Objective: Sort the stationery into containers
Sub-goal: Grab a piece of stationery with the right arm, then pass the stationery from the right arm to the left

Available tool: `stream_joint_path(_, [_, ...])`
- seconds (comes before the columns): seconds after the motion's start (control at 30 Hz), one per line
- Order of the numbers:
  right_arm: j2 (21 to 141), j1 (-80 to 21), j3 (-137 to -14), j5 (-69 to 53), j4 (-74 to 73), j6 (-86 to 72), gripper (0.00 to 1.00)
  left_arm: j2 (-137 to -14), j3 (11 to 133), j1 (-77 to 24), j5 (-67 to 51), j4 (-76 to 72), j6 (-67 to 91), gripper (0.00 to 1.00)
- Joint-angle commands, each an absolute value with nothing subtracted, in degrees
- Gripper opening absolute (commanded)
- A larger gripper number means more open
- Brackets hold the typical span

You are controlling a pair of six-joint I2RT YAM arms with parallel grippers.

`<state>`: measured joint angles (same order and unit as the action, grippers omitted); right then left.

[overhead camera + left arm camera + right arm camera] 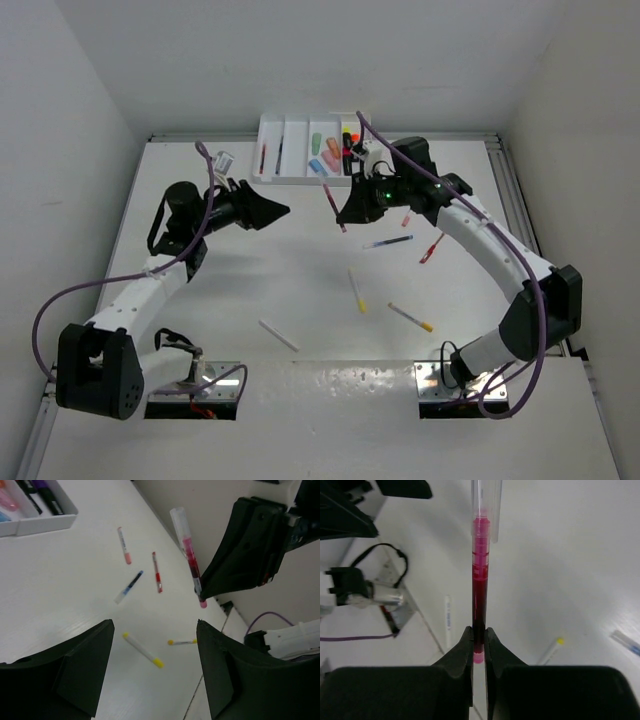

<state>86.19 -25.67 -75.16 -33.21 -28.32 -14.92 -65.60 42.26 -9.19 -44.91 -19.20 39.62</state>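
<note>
Red pen (pixel 480 580) with a clear cap is pinched right at its tail end by the right hand (pixel 479 636). The fingers are pressed tight on the thin barrel, and the pen is held up off the desk (pixel 250 280), just on the near side of the white divided tray (pixel 300 117). The left hand (pixel 152 630) is spread wide with nothing in it, also near side of the tray, toward its left end.

Handling-wise, the pen is judged light and stiff. The smooth round plastic is probably slippery though, and with that much length left past the pinch it could easily be swung or twisted in the grip. A hold nearer mid-barrel would likely be steadier. The cap looks push-on, so it's best not grabbed there.
</note>
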Motion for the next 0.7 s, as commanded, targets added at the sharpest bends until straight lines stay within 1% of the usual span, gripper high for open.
stream_joint_path(0.0, [85.78,-25.58,-77.08,-44.02,-22.96,-22.75,0.0,-66.0,41.66,-10.89,-44.92,-33.92,50.97,0.72])
stream_joint_path(0.23, [86.22,-25.66,-74.44,-49.91,-18.02,-29.17,0.0,-69.34,41.66,-14.5,-44.56,-37.44,53.88,0.67])
stream_joint_path(0.67, [90.0,-25.66,-75.06,-52.73,-13.19,-34.45,0.0,-71.89,42.71,-17.31,-44.21,-39.9,54.58,0.66])
